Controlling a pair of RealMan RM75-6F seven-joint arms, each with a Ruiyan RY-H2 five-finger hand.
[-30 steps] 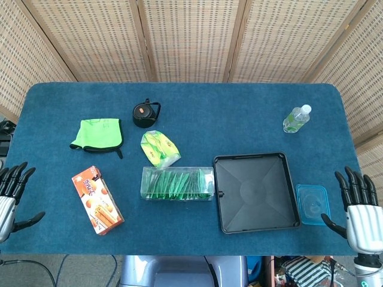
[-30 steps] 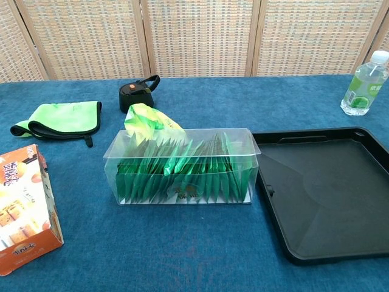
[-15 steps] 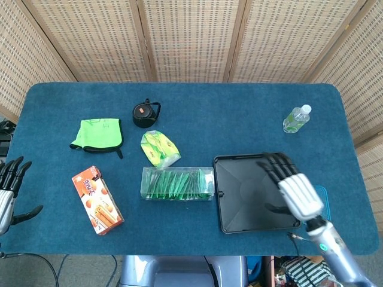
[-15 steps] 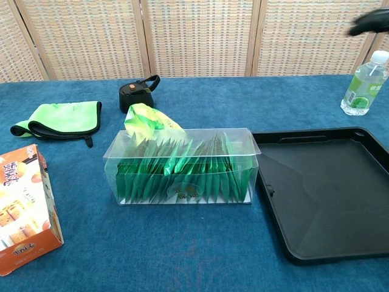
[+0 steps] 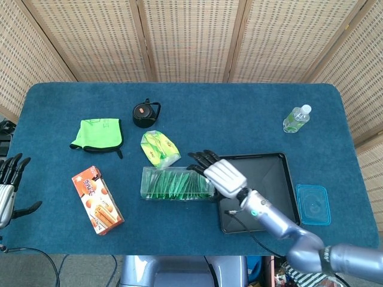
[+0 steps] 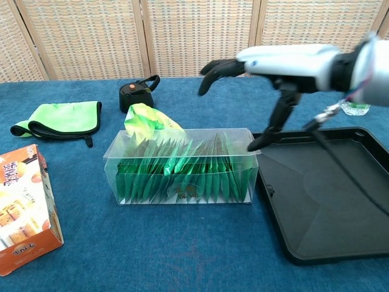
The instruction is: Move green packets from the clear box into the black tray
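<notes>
Below right robot hand [image 6: 243,64], green packets [image 6: 182,173]

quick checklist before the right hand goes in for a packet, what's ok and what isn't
1. Right robot hand empty, fingers apart: ok.
2. Right robot hand above the clear box: ok; it hovers over the right end, not touching.
3. Green packets reachable: ok; the box has no lid, packets stand upright in a row.
4. Black tray free to receive: ok; nothing lies in it.
5. Left robot hand out of the way: ok; at the table's left edge.
6. Which packet the fingers will meet: cannot tell.
</notes>
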